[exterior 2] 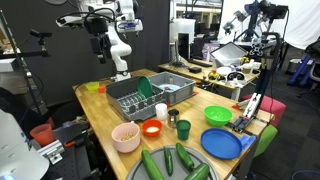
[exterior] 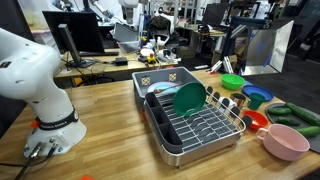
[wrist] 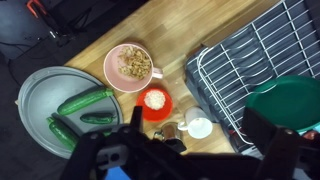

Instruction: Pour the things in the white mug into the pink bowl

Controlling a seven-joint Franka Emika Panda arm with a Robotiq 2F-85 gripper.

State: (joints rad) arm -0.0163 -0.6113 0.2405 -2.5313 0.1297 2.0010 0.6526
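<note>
Setting: cluttered lab, with a wooden tabletop [exterior: 110, 110] carrying a dish rack [exterior: 195, 125] and scattered dishes.
End effector: the end effector [exterior 2: 100, 43] hangs high above the tabletop with its jaws wide apart and nothing between them.
White mug: the white mug [wrist: 200, 127] stands upright just beside the dish rack, near the red bowl [wrist: 155, 101]. Its contents are too small to make out.
Pink bowl: the pink bowl [wrist: 130, 65] sits beyond the red bowl near the tabletop edge, with brownish bits inside.
Stage: by the look of it the approach has not begun, and the mug is untouched.
Risk, grasp: the mug is small and rounded, so an off-centre closing could tip it or push it into the rack.
Risk, pour: the red bowl lies between the mug and the pink bowl, so tilting early would likely spill into the wrong dish.
</note>
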